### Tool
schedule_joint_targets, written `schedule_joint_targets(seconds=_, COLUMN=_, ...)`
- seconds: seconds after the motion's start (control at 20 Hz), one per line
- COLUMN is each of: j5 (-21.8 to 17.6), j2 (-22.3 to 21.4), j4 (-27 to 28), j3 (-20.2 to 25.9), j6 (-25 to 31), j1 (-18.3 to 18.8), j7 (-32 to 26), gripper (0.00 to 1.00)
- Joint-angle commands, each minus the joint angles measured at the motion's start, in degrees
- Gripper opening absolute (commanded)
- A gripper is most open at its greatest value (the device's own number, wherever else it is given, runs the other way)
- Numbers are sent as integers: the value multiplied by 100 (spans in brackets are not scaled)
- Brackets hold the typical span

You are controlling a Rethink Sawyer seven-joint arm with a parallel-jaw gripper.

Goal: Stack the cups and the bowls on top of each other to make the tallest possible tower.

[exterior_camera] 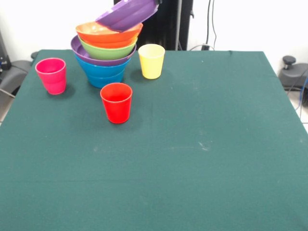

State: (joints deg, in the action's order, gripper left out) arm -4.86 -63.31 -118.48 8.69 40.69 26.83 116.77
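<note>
The tower stands at the table's far left: a blue bowl lowest, then a purple bowl, a lime green bowl and an orange bowl. A second purple bowl hangs tilted over the orange one, its low left edge at the orange rim and its high right edge at the picture's top. My gripper shows only as a dark tip there, holding that raised edge. The pink cup, the red cup and the yellow cup stand upright around the tower. The smaller blue bowl is hidden.
The green tablecloth covers the table. The dark pedestal stands behind the tower. Cables and equipment lie off the table's right edge.
</note>
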Motion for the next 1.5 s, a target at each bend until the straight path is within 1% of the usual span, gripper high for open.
schedule_joint_targets(seconds=0.05, j5=37, j2=143, j4=-419, j3=-37, j6=-364, j1=-21, j7=465, gripper=0)
schedule_joint_targets(seconds=0.2, j5=-30, j2=203, j4=-514, j3=-74, j6=-611, j1=75, j7=383, gripper=0)
schedule_joint_targets(seconds=0.4, j5=-98, j2=259, j4=-570, j3=-81, j6=-752, j1=246, j7=231, gripper=0)
schedule_joint_targets(seconds=0.55, j5=-273, j2=186, j4=-621, j3=-158, j6=-862, j1=356, j7=138, gripper=0)
schedule_joint_targets(seconds=0.6, j5=-276, j2=170, j4=-657, j3=-159, j6=-865, j1=419, j7=84, gripper=0)
schedule_joint_targets(seconds=0.9, j5=-371, j2=324, j4=-771, j3=-64, j6=-1168, j1=736, j7=-73, gripper=0)
schedule_joint_targets(seconds=1.0, j5=-353, j2=358, j4=-805, j3=25, j6=-1152, j1=845, j7=-164, gripper=0)
schedule_joint_targets(seconds=1.05, j5=-405, j2=365, j4=-784, j3=55, j6=-1134, j1=869, j7=-172, gripper=100)
schedule_joint_targets(seconds=1.3, j5=-437, j2=355, j4=-752, j3=105, j6=-977, j1=839, j7=-212, gripper=100)
schedule_joint_targets(seconds=1.5, j5=-338, j2=382, j4=-781, j3=141, j6=-998, j1=800, j7=-100, gripper=100)
